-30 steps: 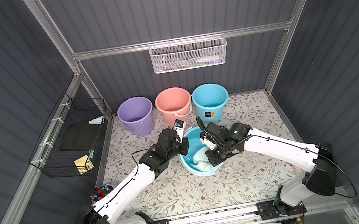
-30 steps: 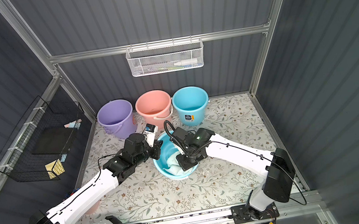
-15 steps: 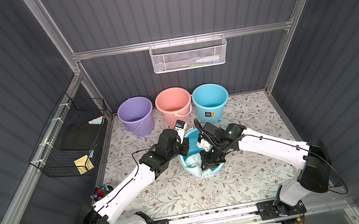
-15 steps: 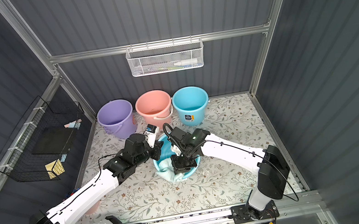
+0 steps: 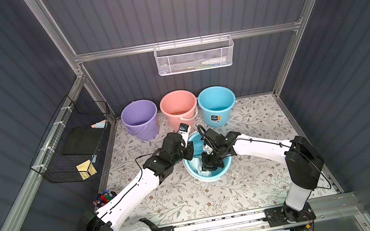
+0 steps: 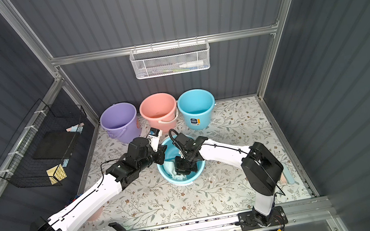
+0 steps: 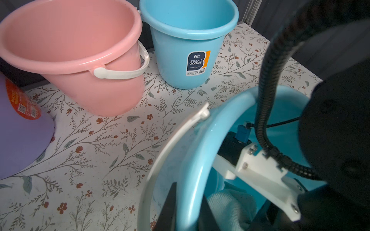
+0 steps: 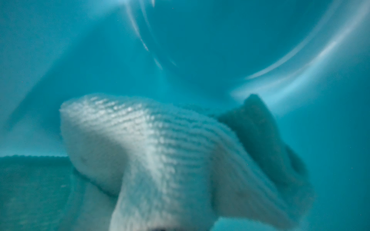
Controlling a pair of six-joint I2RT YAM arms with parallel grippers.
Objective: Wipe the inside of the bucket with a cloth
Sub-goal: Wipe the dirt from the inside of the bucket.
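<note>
- Bucket [image 5: 209,177], light blue with a white bail handle, stands mid-table [image 5: 187,202] on the floral cover; both arms meet at it
- Left end effector [image 7: 189,218] clamped on the bucket rim on the left arm's side; one finger outside the wall, one inside
- Right end effector [image 5: 209,166] reaches down inside the bucket; its jaws are pressed together on the cloth [image 8: 160,140], which bunches out from them in the right wrist view
- Cloth pale, ribbed weave, crumpled; low in the bucket against the inner wall and floor; blurred up close
- Behind, along the back wall: purple bucket [image 5: 139,118], pink bucket [image 5: 179,107], blue bucket [image 5: 217,103] with a label; upright, side by side
</note>
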